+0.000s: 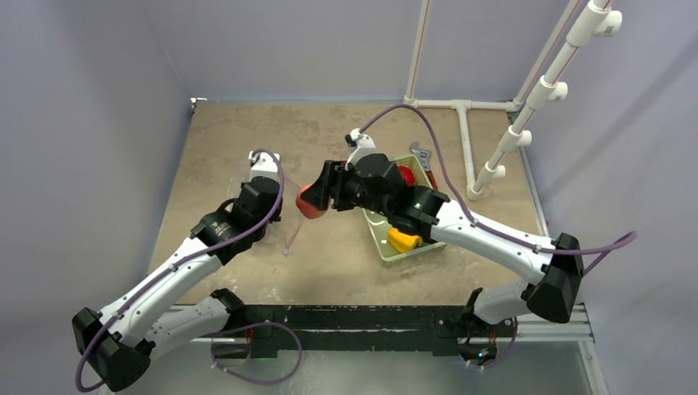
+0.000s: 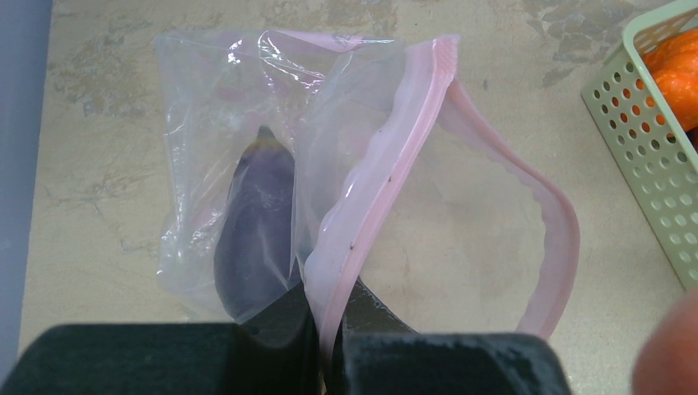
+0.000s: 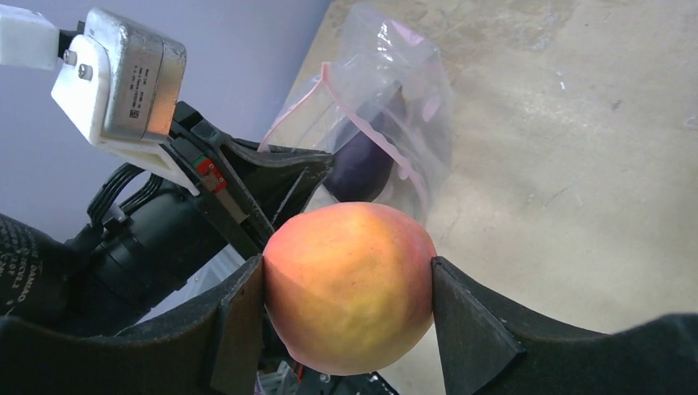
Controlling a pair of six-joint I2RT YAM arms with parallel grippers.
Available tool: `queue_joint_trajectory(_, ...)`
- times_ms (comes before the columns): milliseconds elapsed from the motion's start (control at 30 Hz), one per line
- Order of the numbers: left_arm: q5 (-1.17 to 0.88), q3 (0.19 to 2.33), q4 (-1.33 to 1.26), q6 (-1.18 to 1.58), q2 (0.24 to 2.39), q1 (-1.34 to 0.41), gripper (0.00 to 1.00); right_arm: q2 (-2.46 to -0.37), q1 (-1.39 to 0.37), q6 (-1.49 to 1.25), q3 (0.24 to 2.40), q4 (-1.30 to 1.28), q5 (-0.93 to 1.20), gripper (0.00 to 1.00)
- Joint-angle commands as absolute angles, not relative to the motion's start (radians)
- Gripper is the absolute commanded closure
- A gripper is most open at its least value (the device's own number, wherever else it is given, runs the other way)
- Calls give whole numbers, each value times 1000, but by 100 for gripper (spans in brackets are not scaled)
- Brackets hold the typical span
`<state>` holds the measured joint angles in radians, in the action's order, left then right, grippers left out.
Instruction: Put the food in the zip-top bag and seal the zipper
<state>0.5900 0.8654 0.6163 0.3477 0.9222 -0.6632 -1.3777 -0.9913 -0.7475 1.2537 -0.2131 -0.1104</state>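
My left gripper [image 2: 328, 321] is shut on the pale pink zipper strip [image 2: 387, 189] of the clear zip-top bag [image 2: 214, 107] and holds its mouth open. A purple eggplant [image 2: 255, 230] lies inside the bag. My right gripper [image 3: 350, 288] is shut on a peach [image 3: 350, 284] and holds it in the air just right of the bag's mouth. In the top view the peach [image 1: 310, 202] sits between the two grippers, the bag [image 1: 290, 226] below the left one [image 1: 262, 197]. An orange [image 2: 671, 70] lies in the basket.
A light green slotted basket [image 1: 387, 247] stands right of centre under the right arm, holding a yellow pepper [image 1: 402, 240] and a red tomato [image 1: 407, 174]. A white pipe frame [image 1: 469, 123] stands at the back right. Purple walls close in the left and back.
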Motion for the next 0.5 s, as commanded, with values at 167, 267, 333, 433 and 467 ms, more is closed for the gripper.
queue_joint_trajectory(167,583,864,583,341,901,-658,100,-1470,-1022,-742,1335,-110,-81,75)
queue_joint_trajectory(267,581,864,583,341,899,-659,100,-1497,-1028,-742,1336,-84,-70,75)
queue_joint_trajectory(333,581,864,582,341,897,-659,100,-1521,-1033,-745,1344,-77,-63,75)
queue_joint_trajectory(433,576,864,582,340,895,-659,100,-1568,-1036,-749,1366,-88,-71,74)
queue_joint_trajectory(467,576,864,582,339,894,-658,100,-1584,-1038,-750,1375,-94,-79,74)
